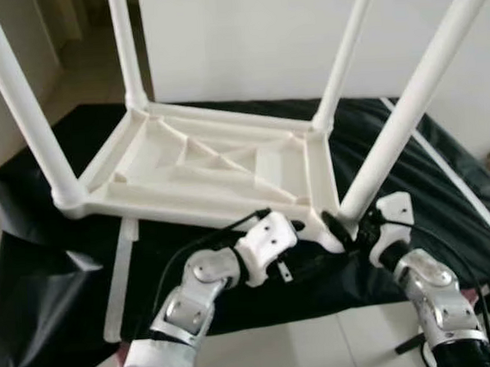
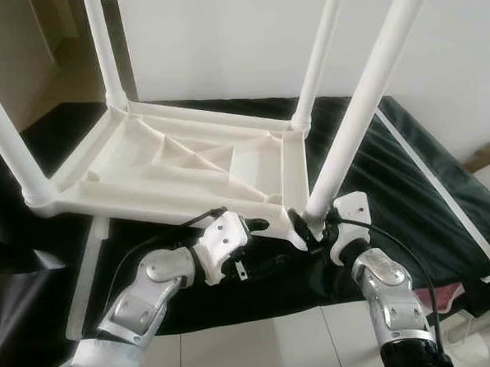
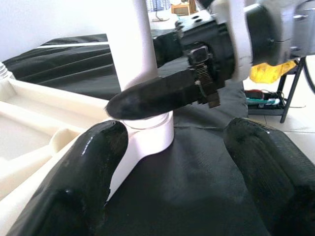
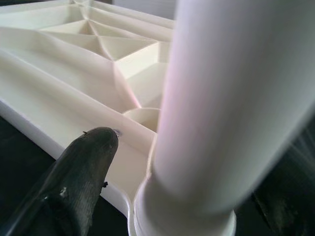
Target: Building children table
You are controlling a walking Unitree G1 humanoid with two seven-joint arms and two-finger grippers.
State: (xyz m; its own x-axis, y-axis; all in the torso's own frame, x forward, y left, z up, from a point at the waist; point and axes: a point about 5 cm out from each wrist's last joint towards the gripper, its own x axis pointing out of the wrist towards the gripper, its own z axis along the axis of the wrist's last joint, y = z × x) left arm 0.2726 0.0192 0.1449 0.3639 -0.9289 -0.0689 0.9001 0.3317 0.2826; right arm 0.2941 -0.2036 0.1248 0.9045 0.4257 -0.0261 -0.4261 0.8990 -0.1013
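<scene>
An upturned white table top (image 1: 203, 165) lies on black sheeting (image 1: 36, 268), legs skyward; right gripper (image 1: 346, 227) is open around the near leg (image 1: 405, 109), left gripper (image 1: 301, 227) spread beside.

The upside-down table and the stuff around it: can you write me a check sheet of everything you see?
Surface: black sheet spread on a raised table, pale tiled floor below.
Job's things: white plastic tabletop lying upside down, four white legs standing up; near-right leg in its corner socket.
Clutter: loose white strip on the sheet by the left arm; another white strip to the right.
Grippers: right claw around the near-right leg's base; left claw open at the same corner.
Cables: black cable looping over the left arm.
Surroundings: white wall behind.
</scene>
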